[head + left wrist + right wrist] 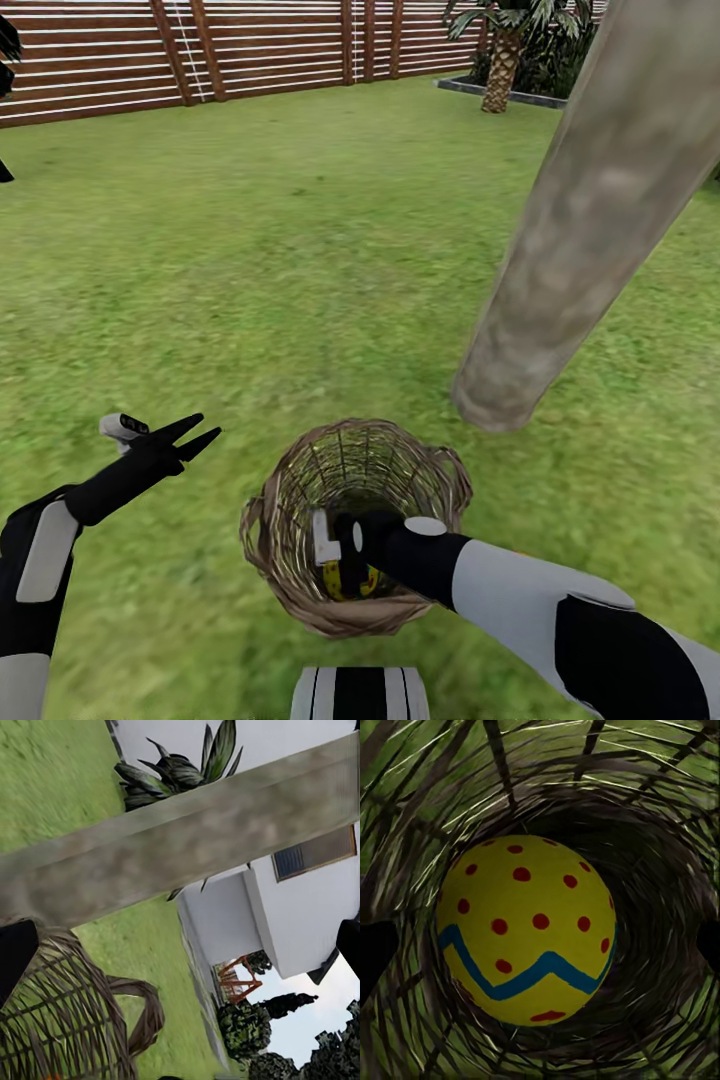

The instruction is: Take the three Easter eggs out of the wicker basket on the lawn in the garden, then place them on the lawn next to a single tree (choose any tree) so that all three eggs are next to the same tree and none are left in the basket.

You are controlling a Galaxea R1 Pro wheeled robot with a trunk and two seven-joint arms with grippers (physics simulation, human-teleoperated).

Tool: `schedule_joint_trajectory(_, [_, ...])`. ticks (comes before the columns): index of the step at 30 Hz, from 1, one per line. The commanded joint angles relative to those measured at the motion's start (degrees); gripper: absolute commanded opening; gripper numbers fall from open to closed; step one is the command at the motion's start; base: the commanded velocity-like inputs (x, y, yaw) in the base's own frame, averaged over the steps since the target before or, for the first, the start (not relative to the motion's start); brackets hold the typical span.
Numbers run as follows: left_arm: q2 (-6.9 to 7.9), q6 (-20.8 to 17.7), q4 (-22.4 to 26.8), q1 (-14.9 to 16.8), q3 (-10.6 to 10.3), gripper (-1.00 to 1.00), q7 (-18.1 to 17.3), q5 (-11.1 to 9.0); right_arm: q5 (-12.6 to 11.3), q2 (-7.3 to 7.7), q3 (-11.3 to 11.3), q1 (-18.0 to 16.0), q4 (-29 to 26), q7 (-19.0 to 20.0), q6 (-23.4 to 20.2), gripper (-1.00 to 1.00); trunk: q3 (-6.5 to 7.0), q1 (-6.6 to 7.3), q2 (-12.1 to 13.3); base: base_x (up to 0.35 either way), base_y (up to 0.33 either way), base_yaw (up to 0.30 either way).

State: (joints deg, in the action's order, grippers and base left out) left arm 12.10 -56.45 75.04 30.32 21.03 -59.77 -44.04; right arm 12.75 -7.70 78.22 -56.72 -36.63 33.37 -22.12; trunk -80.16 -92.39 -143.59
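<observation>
On fenced lawn (300, 250) beside the tree (590, 220), right gripper (540, 937), seemingly spread, hangs inside the wicker basket (290, 580) over an egg (526, 928).

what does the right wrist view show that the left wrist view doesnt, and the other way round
Right wrist view: a yellow Easter egg with red dots and a blue zigzag band, lying at the bottom of the wicker basket, seen from inside it.

Left wrist view: the pale mottled tree trunk, a white house, a dark striped-leaf plant, sky, and the basket from outside.

Both: the basket's woven twigs and green lawn.
</observation>
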Motion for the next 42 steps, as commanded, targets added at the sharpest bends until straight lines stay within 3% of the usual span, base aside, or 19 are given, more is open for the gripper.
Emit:
schedule_joint_trajectory(1, [0.34,-0.2,0.1,-0.3,0.4,1.00,-0.3,-0.1,0.8,-0.12,0.4,-0.3,-0.2,0.2,0.2,1.00,-0.04,0.01,0.0,0.000,0.000,0.000])
schedule_joint_trajectory(5, [-0.15,-0.1,0.1,-1.6,-0.1,1.00,0.1,-0.1,0.4,-0.15,1.5,-0.4,-0.6,1.2,1.0,1.00,-0.04,0.01,0.0,0.000,0.000,0.000])
schedule_joint_trajectory(8, [-0.51,0.4,0.1,-2.6,0.8,1.00,0.3,-0.1,0.9,-0.14,2.3,-0.4,-0.8,1.9,1.2,1.00,-0.04,0.01,0.0,0.000,0.000,0.000])
schedule_joint_trajectory(19, [-0.62,0.5,0.1,-2.8,1.2,1.00,0.3,-0.1,1.3,-0.16,1.8,-0.4,0.0,0.7,1.3,1.00,-0.04,0.01,0.0,0.000,0.000,0.000])
schedule_joint_trajectory(24, [-0.59,0.5,0.2,-2.8,1.3,1.00,0.3,-0.1,1.2,-0.21,1.8,-0.4,1.1,-0.9,1.3,1.00,-1.15,-0.12,-0.1,0.000,0.000,0.000])
schedule_joint_trajectory(25, [-0.59,0.5,0.2,-2.8,1.3,1.00,0.3,-0.1,1.1,-0.21,1.8,-0.4,1.3,-3.2,1.3,1.00,-1.37,-0.15,-0.1,0.000,0.000,0.000])
schedule_joint_trajectory(42, [-0.59,0.5,0.2,-2.8,1.3,1.00,0.3,-0.1,1.2,0.07,1.8,-0.4,2.8,-3.5,1.2,1.00,-5.14,-0.58,-0.3,0.000,0.000,0.000])
